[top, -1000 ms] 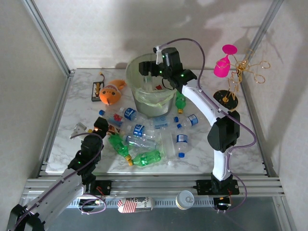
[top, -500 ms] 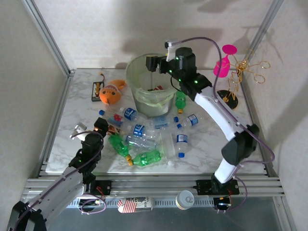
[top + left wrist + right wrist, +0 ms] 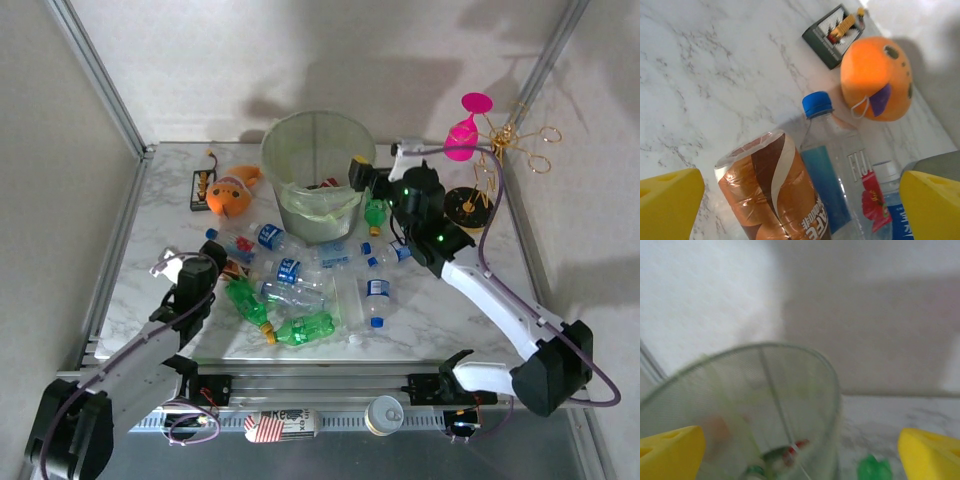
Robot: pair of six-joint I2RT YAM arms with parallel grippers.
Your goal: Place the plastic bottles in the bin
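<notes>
Plastic bottles (image 3: 300, 282) lie on their sides across the middle of a white marble table (image 3: 440, 310), clear ones with blue caps mixed with green ones; in the overhead view the cluster sits just below the bin (image 3: 290, 160); the bin, a tall pale-green translucent bucket with a green liner, stands upright at upper centre; one green bottle (image 3: 375, 212) lies just beside its right wall; blurred red and green shapes show at the bin's bottom, too unclear to name.

The right gripper (image 3: 801, 454) hovers beside the bin's right rim; its yellow fingertips sit far apart at the lower corners of its wrist view, holding nothing.

The left gripper (image 3: 800, 210) is at the left edge of the cluster, low over the table; its fingertips are likewise spread wide; between them lie a brown-wrapped cup (image 3: 770, 190) and a clear bottle (image 3: 832, 165) with a blue cap, touching side by side; neither is gripped.

An orange plush toy (image 3: 228, 193) lies left of the bin, a small dark box (image 3: 203, 185) just beside it; a pink goblet (image 3: 462, 135) hangs upside down from a gold rack at upper right.
</notes>
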